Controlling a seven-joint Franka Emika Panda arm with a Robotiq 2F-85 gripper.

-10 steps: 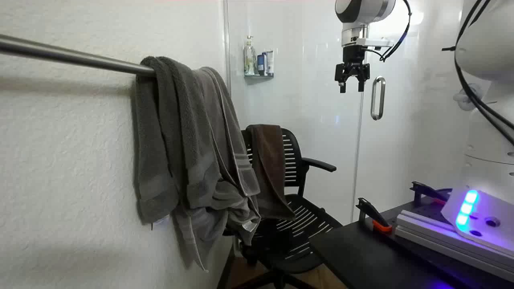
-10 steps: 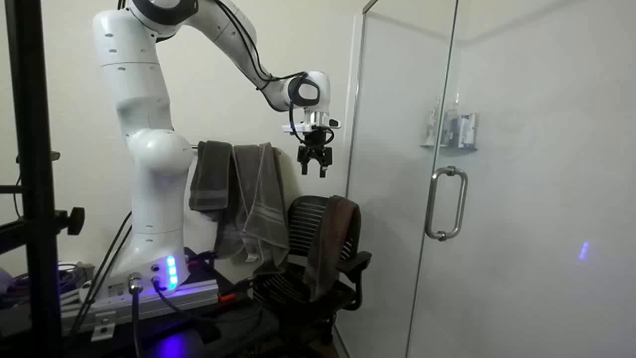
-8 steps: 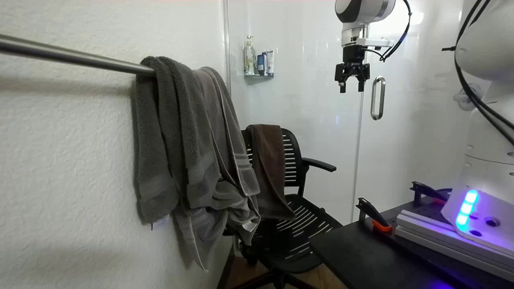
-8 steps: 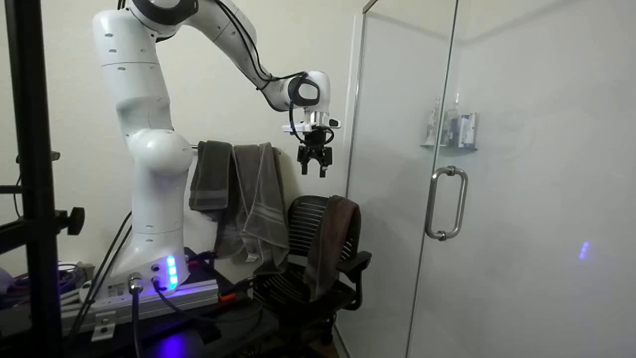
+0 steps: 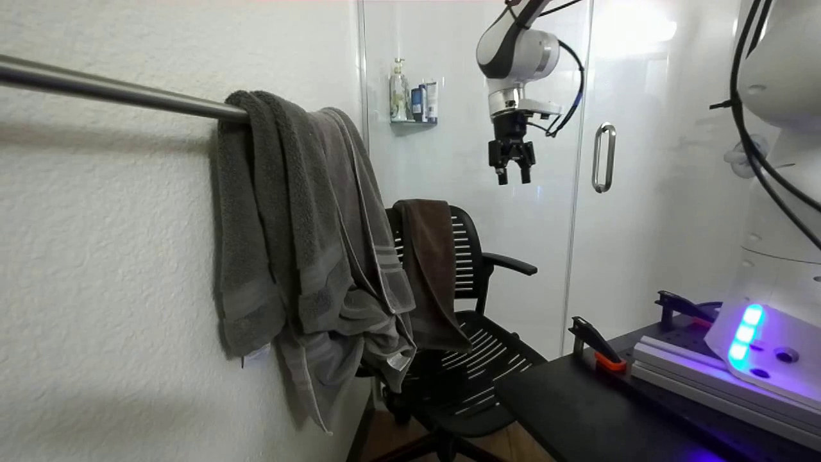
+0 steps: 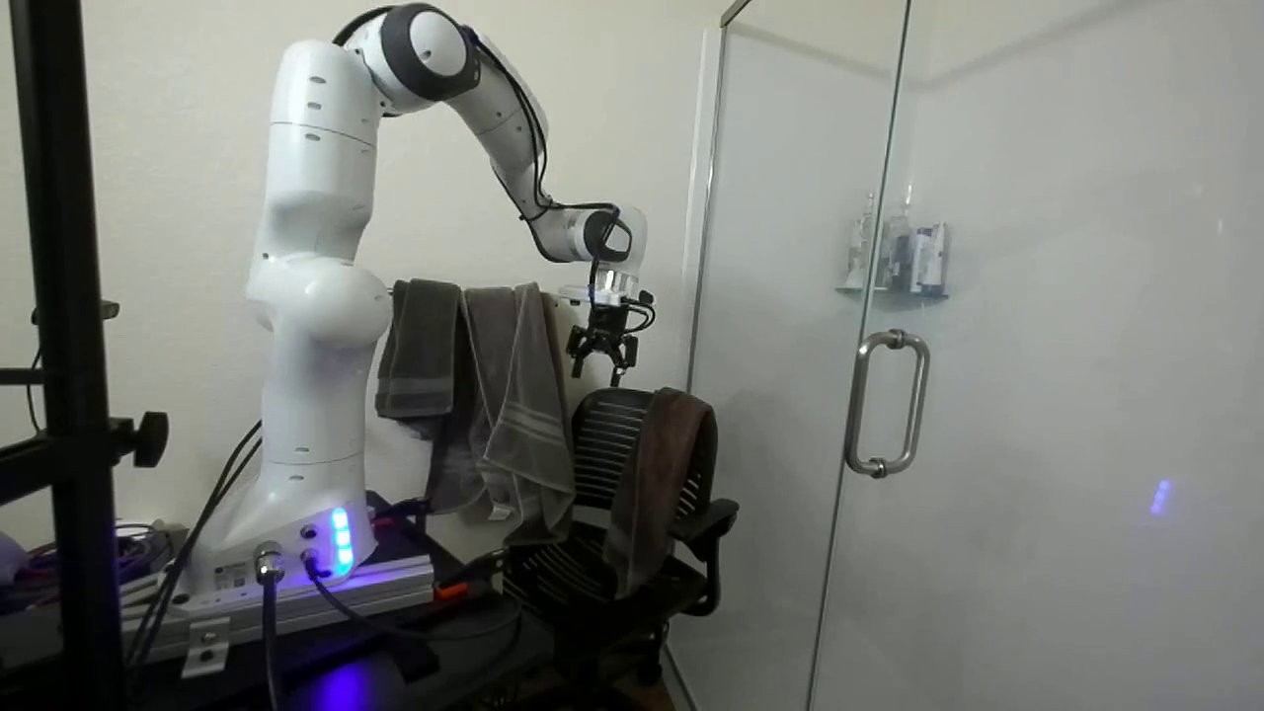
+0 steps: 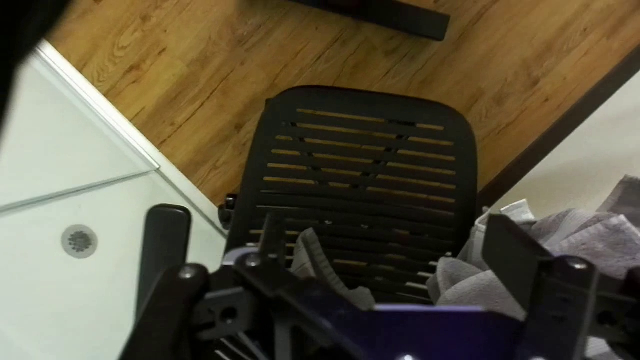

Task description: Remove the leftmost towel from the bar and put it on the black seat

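Moved since the earlier frame: arm and gripper, the latter now lower and nearer the dark grey towel in both exterior views. That towel: position unchanged.

Gripper condition: released, fingers spread apart and pointing down.

Contents, left to right, as seen in an exterior view:

Bar: round, silver metal; left of the gripper, well apart; partly hidden under cloth.

Dark grey towel: terry, the leftmost; hung over the bar, left of the gripper and well apart from it; small white tag at its bottom edge.

Paler grey towel: longer; touching the dark one, on the side toward the gripper, lower part gathered in folds.

Bottles: standing on a shelf; left of the gripper, higher.

Brown towel: draped over the back of the black seat, left of and below the gripper.

Black seat: office chair, slatted, with black armrest; below the gripper, its slats also in the wrist view.

Black table: right of the gripper, lower; clamps at its edge.

Door handle: metal loop; right of the gripper.

Arm base: white, lit blue strip; far right of the gripper.
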